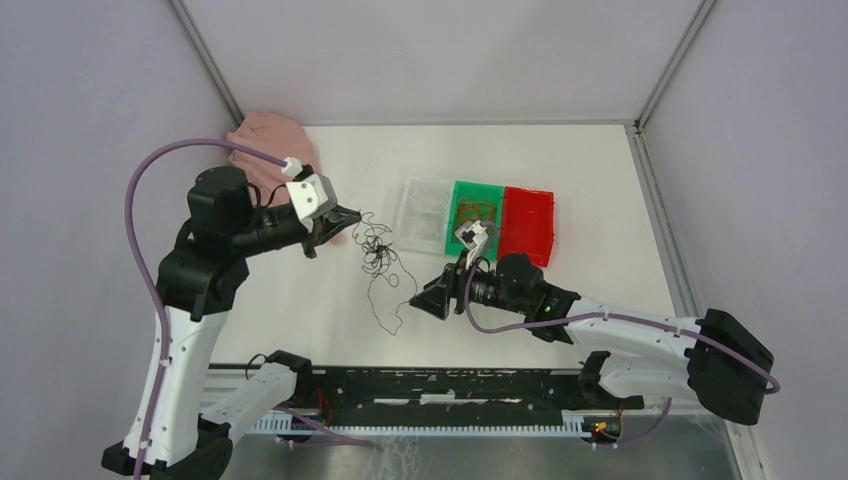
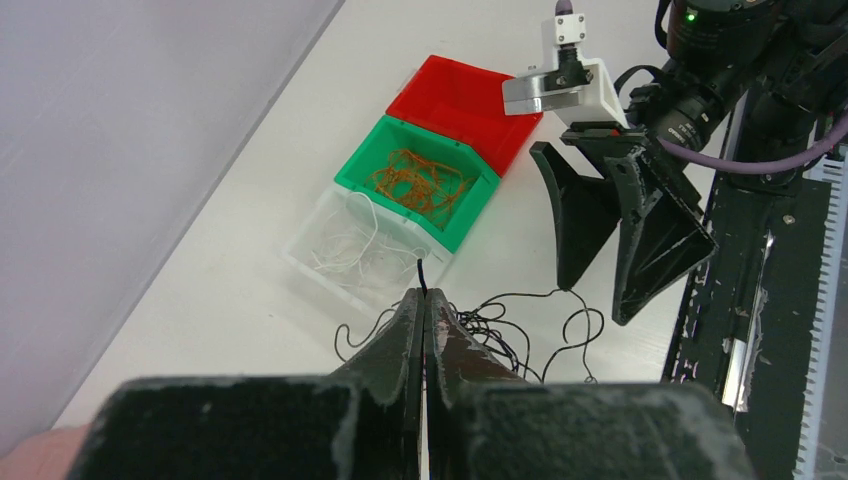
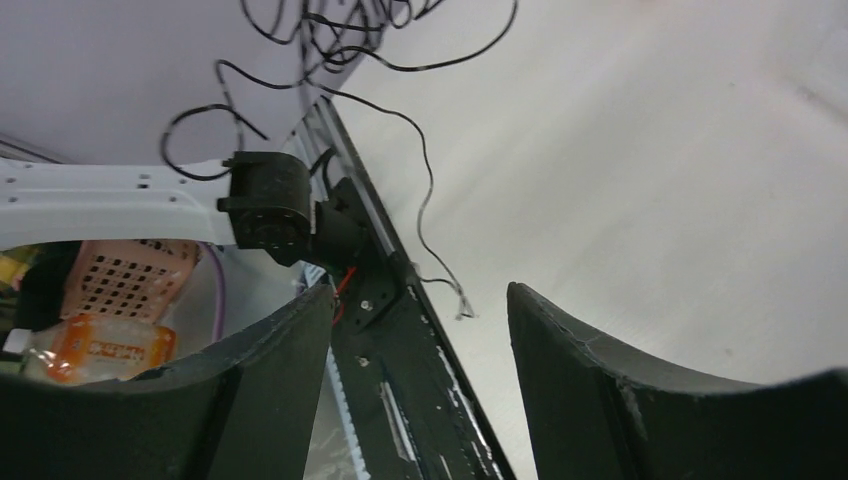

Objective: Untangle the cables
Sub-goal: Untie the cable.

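The cables here are a loose tangle of thin black wire [image 1: 377, 252] hanging from my left gripper [image 1: 352, 215], which is shut on one strand. In the left wrist view a short black end [image 2: 420, 272] pokes out past the closed tips of the left gripper [image 2: 423, 296], and the rest of the tangle [image 2: 520, 335] droops below. A long strand [image 1: 388, 312] hangs down above the table. My right gripper [image 1: 420, 300] hovers open beside that strand's lower end. From the right wrist, its fingers [image 3: 560, 345] stand wide apart, nothing between them, and the strand's tip [image 3: 460, 310] lies ahead.
Three small bins stand in a row behind the right arm: a clear one [image 1: 425, 212] with whitish wires, a green one [image 1: 474, 212] with orange wires, and a red one [image 1: 527, 225]. A pink cloth [image 1: 270, 140] lies at the back left. The black base rail [image 1: 440, 385] runs along the near edge.
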Action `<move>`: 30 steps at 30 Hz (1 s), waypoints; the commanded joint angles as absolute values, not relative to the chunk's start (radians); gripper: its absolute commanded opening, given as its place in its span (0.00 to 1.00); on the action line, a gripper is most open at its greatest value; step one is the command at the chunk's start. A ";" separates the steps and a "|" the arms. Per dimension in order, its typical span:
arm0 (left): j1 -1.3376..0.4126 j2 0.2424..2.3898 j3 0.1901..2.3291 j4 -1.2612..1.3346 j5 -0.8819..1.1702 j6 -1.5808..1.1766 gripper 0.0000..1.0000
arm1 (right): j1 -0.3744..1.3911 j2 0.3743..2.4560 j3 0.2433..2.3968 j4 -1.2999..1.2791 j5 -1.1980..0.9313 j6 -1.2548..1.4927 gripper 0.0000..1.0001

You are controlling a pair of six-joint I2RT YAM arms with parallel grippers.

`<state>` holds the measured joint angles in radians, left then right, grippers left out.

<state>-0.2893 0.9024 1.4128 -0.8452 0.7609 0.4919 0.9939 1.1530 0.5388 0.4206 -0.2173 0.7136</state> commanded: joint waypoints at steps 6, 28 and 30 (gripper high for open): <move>-0.290 0.898 1.449 -0.783 0.767 0.467 0.03 | 1.030 1.192 0.603 0.574 -0.275 0.767 0.70; -0.289 0.794 1.197 -0.874 0.647 0.642 0.52 | 1.031 1.057 0.960 -0.099 -0.148 0.323 0.01; -0.289 0.773 1.142 -0.894 0.628 0.680 0.72 | 1.029 1.074 1.033 -0.153 -0.181 0.280 0.01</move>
<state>-0.2893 0.8051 1.2278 -0.8471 0.6888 0.5716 1.0260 1.0794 0.8928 -0.0048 -0.1715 0.4229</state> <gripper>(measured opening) 0.571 0.014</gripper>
